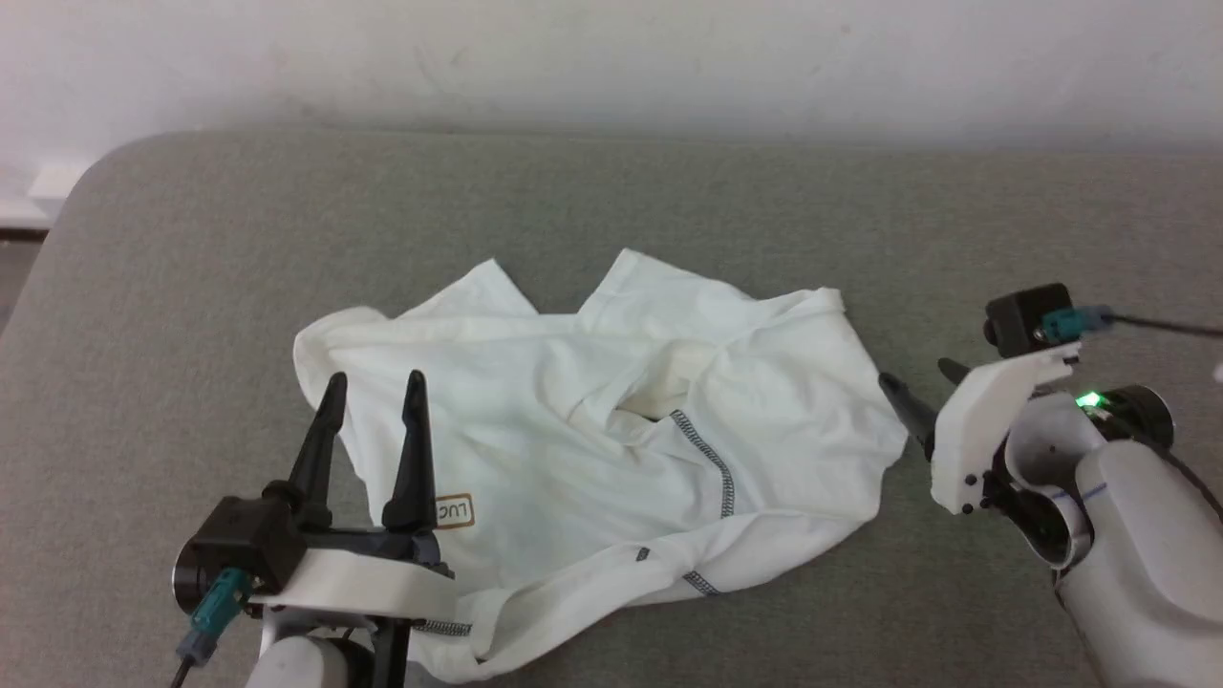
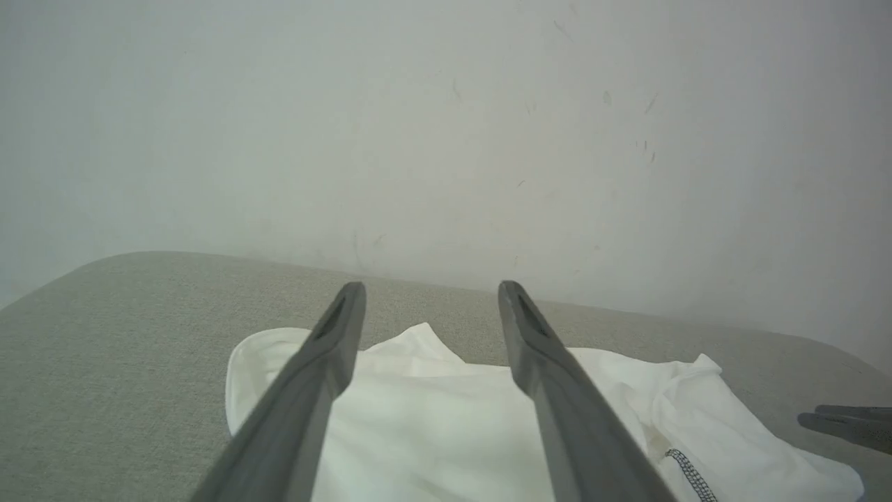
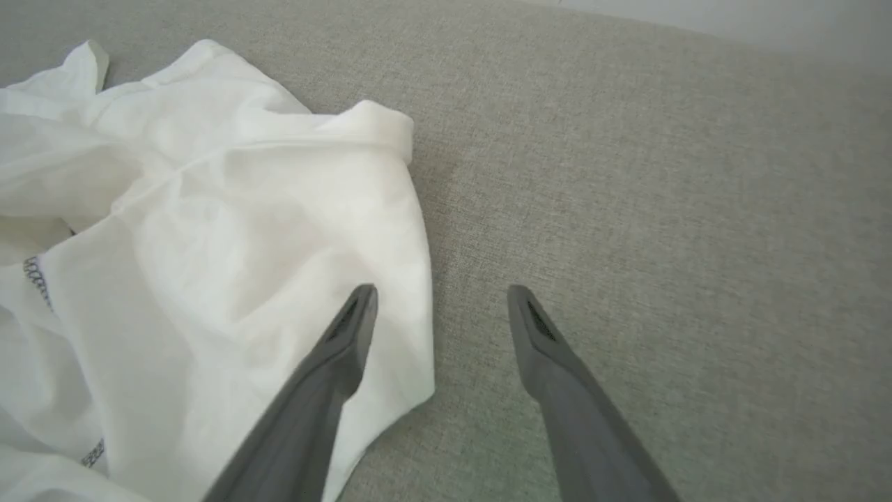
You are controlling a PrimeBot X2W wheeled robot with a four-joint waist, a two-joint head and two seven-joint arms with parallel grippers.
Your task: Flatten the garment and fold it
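The white garment [image 1: 592, 430] lies crumpled on the grey cushioned surface [image 1: 611, 201], with grey overlock stitching and a small tan label showing. My left gripper [image 1: 375, 384] stands open above the garment's left part, nothing between its fingers. In the left wrist view the garment [image 2: 425, 418] spreads beneath my left gripper [image 2: 431, 289]. My right gripper [image 1: 919, 375] is open at the garment's right edge. In the right wrist view my right gripper [image 3: 442, 294] straddles that edge of the garment [image 3: 209, 258], one finger over cloth, the other over bare cushion.
A pale wall [image 1: 611, 57] rises behind the surface's far edge. The surface's rounded far-left corner [image 1: 96, 172] drops off to a floor strip. Bare grey cushion runs all around the garment, wider to the right [image 3: 662, 209].
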